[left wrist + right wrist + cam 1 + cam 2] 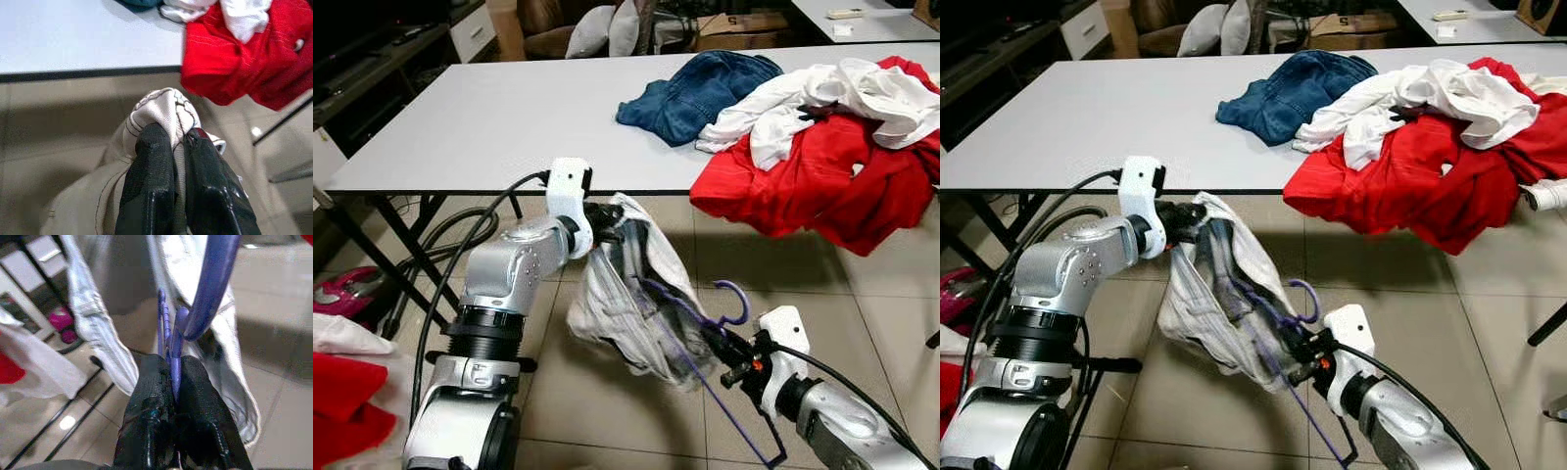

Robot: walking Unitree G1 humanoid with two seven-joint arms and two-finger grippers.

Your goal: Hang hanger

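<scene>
A: Left gripper (178, 142) status?

B: Clamped on a bunched fold of the pale garment (636, 294). In the left wrist view the cloth is pinched between the two black fingers (151, 166), and a knot of fabric is pushed out just past the tips. The gripper is held in front of the table edge (509, 191), below the tabletop line.

A: Right gripper (172, 377)?

B: Clenched on the purple hanger (729, 304), at the neck just under the hook. In the right wrist view the purple plastic is squeezed between both fingers, and the hook is seen curving up and away from the tips. The gripper is held lower than the left one, over the tiled floor (862, 294).

A: Where is the hanger relative to the garment?

B: Partly inside it. One purple arm is run up into the cloth toward the left gripper; the other is angled down past the right gripper, outside the fabric. The garment is draped between the two grippers, hanging open below the left one.

A: Anything else nearby?

B: Beyond the left gripper, on the table: a red garment (803, 176) spilling over the edge, white clothes (842, 93) on top of it, a blue denim piece (690, 93) beside them. Black cables (450, 255) are looped by the left arm. More red cloth (342, 401) is lying on the floor beside that arm.
</scene>
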